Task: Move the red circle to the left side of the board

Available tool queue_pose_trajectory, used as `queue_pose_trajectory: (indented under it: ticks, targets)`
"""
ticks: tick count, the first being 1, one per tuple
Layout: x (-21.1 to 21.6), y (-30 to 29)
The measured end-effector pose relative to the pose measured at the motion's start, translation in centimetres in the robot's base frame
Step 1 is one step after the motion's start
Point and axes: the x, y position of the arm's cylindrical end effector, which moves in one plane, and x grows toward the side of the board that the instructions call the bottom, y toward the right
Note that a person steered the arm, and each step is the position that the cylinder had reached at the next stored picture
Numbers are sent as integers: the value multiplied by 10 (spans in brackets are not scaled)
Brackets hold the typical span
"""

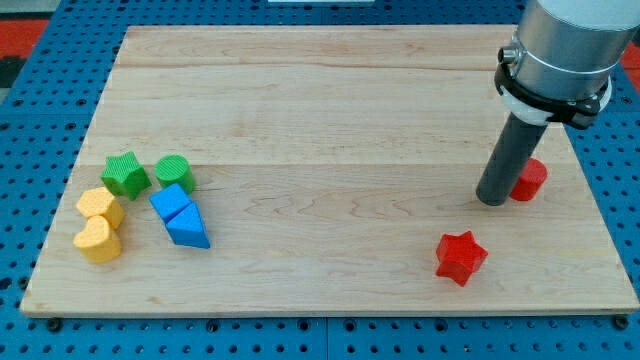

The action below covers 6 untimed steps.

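The red circle (530,179) lies on the wooden board (320,110) at the view's right, partly hidden behind the rod. My tip (492,199) rests on the board just left of the red circle, touching or nearly touching it. A red star (460,256) lies below and to the left of my tip, apart from it.
At the view's left sits a cluster: a green star (126,174), a green circle (173,172), a blue cube (170,202), a blue triangle (188,227), a yellow hexagon (99,207) and a yellow heart (97,240). The board lies on a blue pegboard (40,90).
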Motion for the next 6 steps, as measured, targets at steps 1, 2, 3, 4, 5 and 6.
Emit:
queue_pose_trajectory:
  ticks: [1, 2, 3, 4, 5, 6]
  targets:
    - [3, 83]
    - [-15, 108]
    - [-31, 45]
    - [-45, -78]
    - [-61, -136]
    - [-63, -140]
